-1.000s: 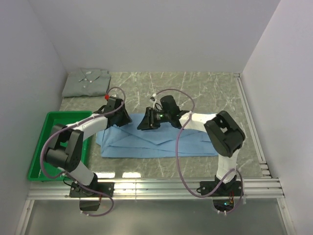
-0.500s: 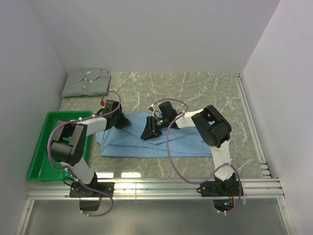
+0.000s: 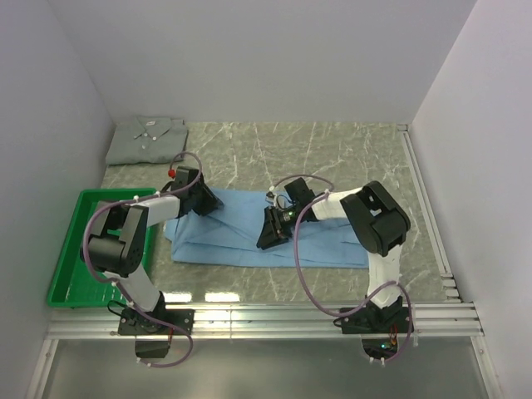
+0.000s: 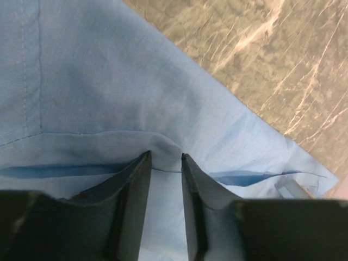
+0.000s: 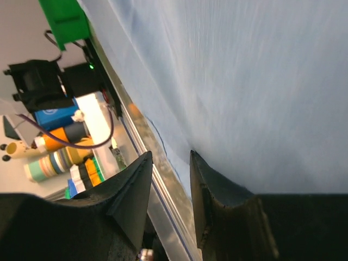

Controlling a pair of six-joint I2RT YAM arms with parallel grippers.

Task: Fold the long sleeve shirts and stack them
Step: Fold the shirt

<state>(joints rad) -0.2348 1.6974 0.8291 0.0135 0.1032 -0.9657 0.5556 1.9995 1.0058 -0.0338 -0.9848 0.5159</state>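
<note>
The light blue shirt (image 3: 332,237) lies spread on the marble table, with a fold line along its front half. My left gripper (image 3: 205,202) sits on its back left corner. In the left wrist view (image 4: 165,156) its fingers stand close together but apart, with the blue cloth (image 4: 109,81) lying unpinched beneath and between the tips. My right gripper (image 3: 268,237) is low over the shirt's middle. In the right wrist view (image 5: 169,155) its jaws are a little apart, table and rail show between them, and the blue cloth (image 5: 261,81) lies against the right finger. The pale grey-green shirt (image 3: 148,139) lies folded at the back left.
A green plastic tray (image 3: 83,249) stands at the left, beside the blue shirt. A metal rail (image 3: 274,316) runs along the near edge. White walls close in the table on the left, back and right.
My right gripper has moved from the shirt's back middle toward the front and right. My left gripper has stayed at the back left corner.
</note>
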